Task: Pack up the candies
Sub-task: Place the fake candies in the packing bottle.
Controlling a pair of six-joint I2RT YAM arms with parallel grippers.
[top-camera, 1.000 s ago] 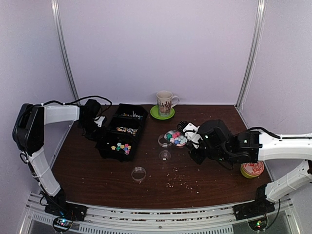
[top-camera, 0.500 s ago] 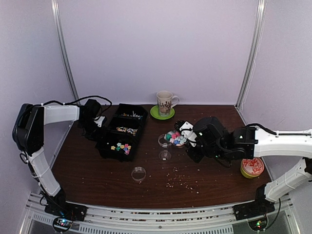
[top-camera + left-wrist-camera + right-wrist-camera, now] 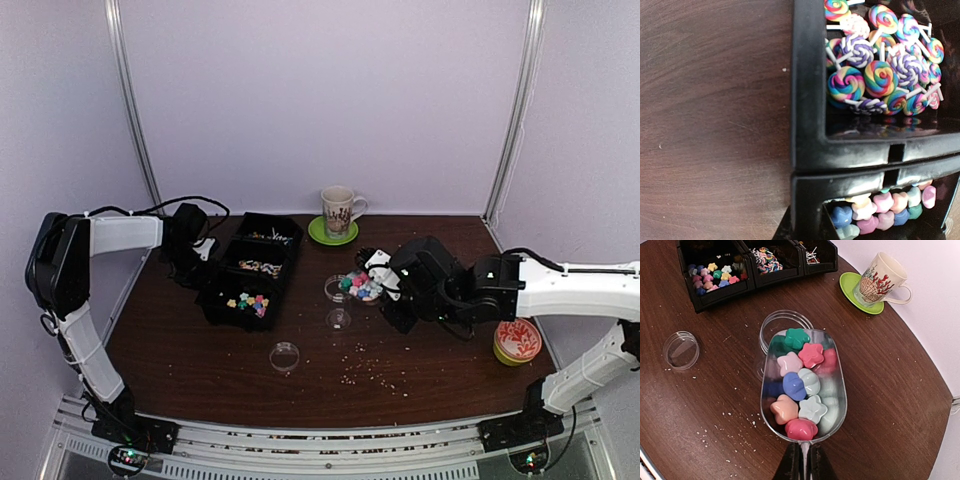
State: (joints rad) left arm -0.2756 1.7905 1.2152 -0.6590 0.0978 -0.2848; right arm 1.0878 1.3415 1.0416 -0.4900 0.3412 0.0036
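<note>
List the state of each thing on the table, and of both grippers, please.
shiny metal scoop, full, held above the table.
pastel star-shaped candies, heaped in the scoop.
clear round plastic jar, open, upright, under the scoop's tip.
right gripper, shut on the scoop's handle.
cream patterned mug, upright on green saucer.
left gripper, nearly shut.

Three bins (image 3: pixel 258 264), one mug (image 3: pixel 338 210), one scoop (image 3: pixel 839 405)

lab test booth: pale walls (image 3: pixel 320 100), framed table (image 3: pixel 200 340).
</note>
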